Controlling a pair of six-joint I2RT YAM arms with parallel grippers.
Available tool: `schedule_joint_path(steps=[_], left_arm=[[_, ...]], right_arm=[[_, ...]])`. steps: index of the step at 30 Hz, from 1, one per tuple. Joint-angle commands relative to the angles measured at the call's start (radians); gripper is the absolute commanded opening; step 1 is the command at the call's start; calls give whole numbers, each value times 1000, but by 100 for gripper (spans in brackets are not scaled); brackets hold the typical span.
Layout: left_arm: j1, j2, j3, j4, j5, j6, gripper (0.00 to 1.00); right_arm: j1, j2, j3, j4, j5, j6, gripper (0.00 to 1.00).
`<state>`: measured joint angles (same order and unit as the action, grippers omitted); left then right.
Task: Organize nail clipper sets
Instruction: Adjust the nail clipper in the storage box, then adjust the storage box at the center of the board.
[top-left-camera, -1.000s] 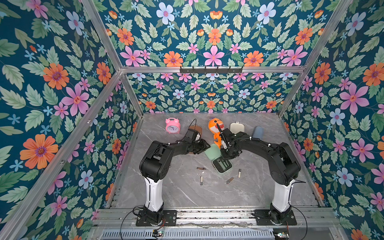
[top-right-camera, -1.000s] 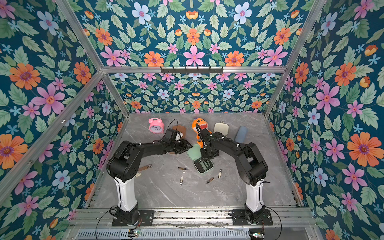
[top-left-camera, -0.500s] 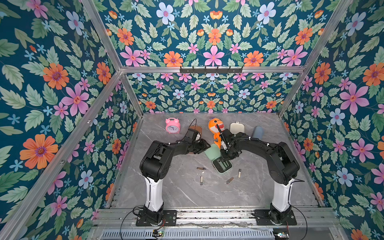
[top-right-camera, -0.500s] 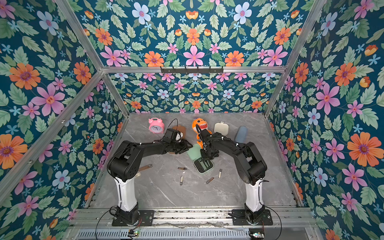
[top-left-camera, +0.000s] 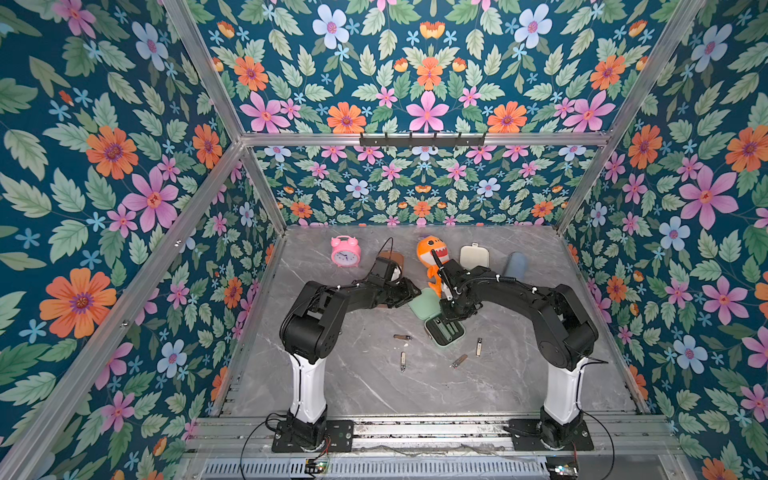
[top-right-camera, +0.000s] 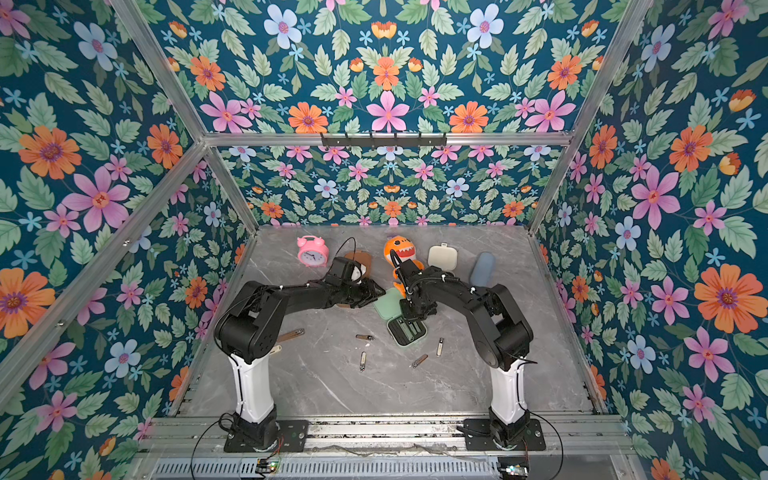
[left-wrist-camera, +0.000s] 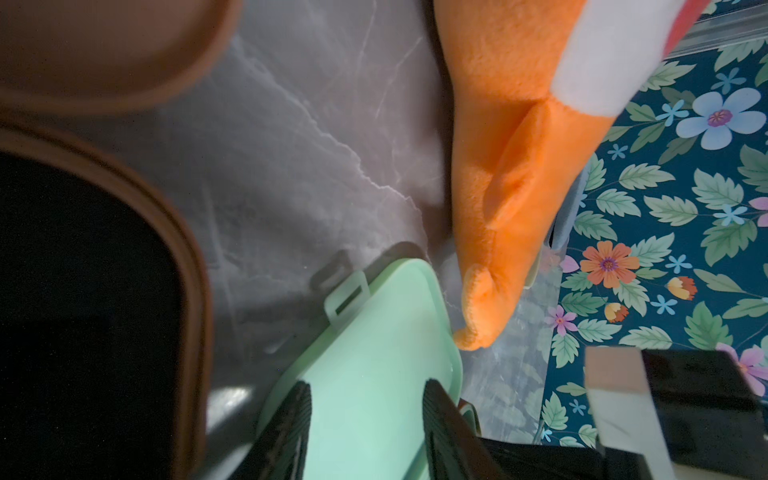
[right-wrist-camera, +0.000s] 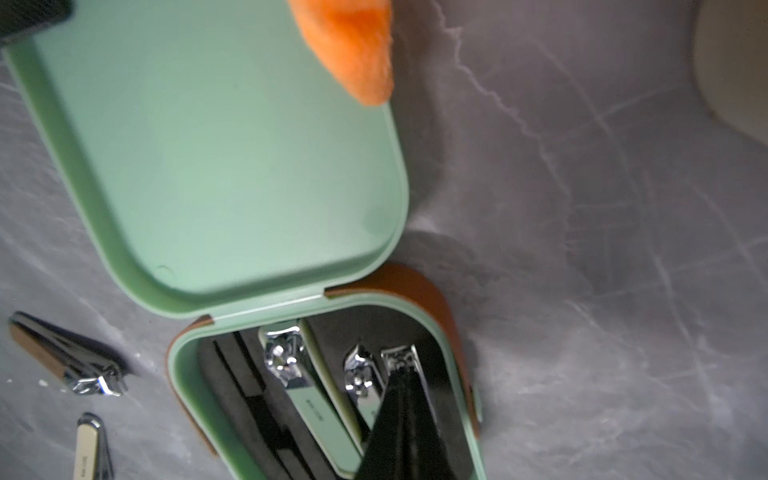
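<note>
Right claw (right-wrist-camera: 401, 370): Closed tight when I checked from the remote desk, its tips down on a clipper (right-wrist-camera: 365, 374) in the black insert (right-wrist-camera: 232, 386) of the mint green case (right-wrist-camera: 183, 374).
Left claw (left-wrist-camera: 366, 386): Part open, fingers (left-wrist-camera: 291, 428) over the case's raised lid (left-wrist-camera: 374, 332); I could not tell whether they pressed it.
Mint green case: Lay open mid-table between both arms, just beside the orange plush toy (top-left-camera: 432, 249).
Loose clippers (top-left-camera: 402, 360): At least six lay scattered on the marble table (top-left-camera: 374, 395), nearer the arm bases.
Other cases: The brown case (left-wrist-camera: 83, 41) lay open beside the left claw; the cream case (top-left-camera: 473, 255) sat shut towards the back.
</note>
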<state>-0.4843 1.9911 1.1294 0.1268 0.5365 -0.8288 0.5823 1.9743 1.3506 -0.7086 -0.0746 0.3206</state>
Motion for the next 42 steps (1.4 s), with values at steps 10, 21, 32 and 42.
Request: schedule_joint_path(steps=[10,21,32,42], left_arm=[[1,-78,9,-90,-21,25,52],[3,-133,-71,-89,-37,20,57],[-1,-132,-146,-18,-31,-11,61],[-1,-92,-176,31,-31,-13,63]], right_arm=[[22,64,-71,20,37,77,4],[30,10,-83,22,59,99,5],[27,-151,50,-64,75,89,23],[-5,-244,-96,-20,42,117,45]])
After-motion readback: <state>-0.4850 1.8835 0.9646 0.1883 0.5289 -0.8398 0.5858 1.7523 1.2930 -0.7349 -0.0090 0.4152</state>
